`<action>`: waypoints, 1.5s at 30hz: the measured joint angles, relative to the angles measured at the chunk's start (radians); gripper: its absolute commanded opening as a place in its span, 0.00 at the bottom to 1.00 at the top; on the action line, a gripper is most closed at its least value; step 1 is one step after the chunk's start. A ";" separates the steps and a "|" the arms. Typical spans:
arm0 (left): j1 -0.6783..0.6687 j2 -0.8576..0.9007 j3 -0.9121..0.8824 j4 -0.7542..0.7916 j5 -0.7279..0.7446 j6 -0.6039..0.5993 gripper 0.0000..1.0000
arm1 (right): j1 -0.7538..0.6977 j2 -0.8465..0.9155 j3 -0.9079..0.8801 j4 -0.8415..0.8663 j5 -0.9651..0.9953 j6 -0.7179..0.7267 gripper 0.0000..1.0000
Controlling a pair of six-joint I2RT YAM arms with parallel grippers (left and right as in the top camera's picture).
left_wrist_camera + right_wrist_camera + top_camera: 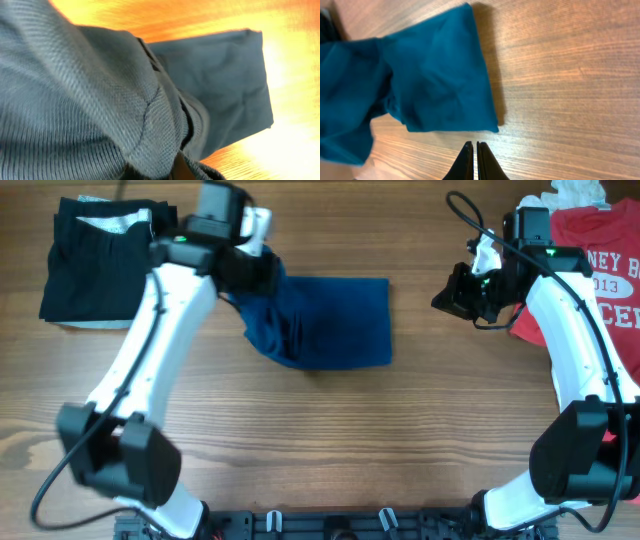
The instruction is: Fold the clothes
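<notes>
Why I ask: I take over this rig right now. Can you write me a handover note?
Left gripper: shut on the dark-blue shirt, holding its bunched left end up.
Right gripper: shut, empty, above the table, right of that shirt.
Clothes: the shirt lies mid-table, its right part flat; black pile with a white piece far left; red T-shirt and white cloth far right.
Done: black pile looks folded.
Left: finish the blue fold, then likely the red T-shirt.
</notes>
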 measured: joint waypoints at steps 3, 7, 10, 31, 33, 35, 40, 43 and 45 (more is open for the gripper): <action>-0.080 0.090 0.000 0.035 0.010 -0.006 0.04 | 0.000 0.000 0.000 -0.012 0.014 -0.019 0.04; -0.178 0.168 0.000 0.108 0.014 -0.009 0.04 | 0.000 0.000 0.000 -0.012 0.025 -0.023 0.04; -0.239 0.195 0.000 0.163 0.014 -0.011 0.08 | 0.000 0.000 0.000 -0.004 0.026 -0.026 0.04; -0.168 0.113 0.000 0.326 0.030 -0.121 1.00 | -0.059 -0.024 0.000 0.125 -0.058 0.006 0.31; -0.096 0.042 0.001 0.285 0.029 -0.150 1.00 | -0.019 -0.024 0.000 0.132 -0.055 0.005 0.52; -0.016 -0.026 0.007 0.241 0.029 -0.169 1.00 | 0.043 -0.024 0.000 0.140 -0.045 0.009 0.69; 0.105 -0.082 0.015 0.143 0.029 -0.179 1.00 | 0.275 -0.020 0.000 0.234 0.024 0.006 0.88; 0.117 -0.076 0.015 0.116 0.029 -0.178 1.00 | 0.415 0.026 0.003 0.273 0.136 0.008 0.77; 0.118 -0.072 0.015 0.106 0.029 -0.177 1.00 | 0.480 0.074 0.003 0.275 0.209 0.013 0.53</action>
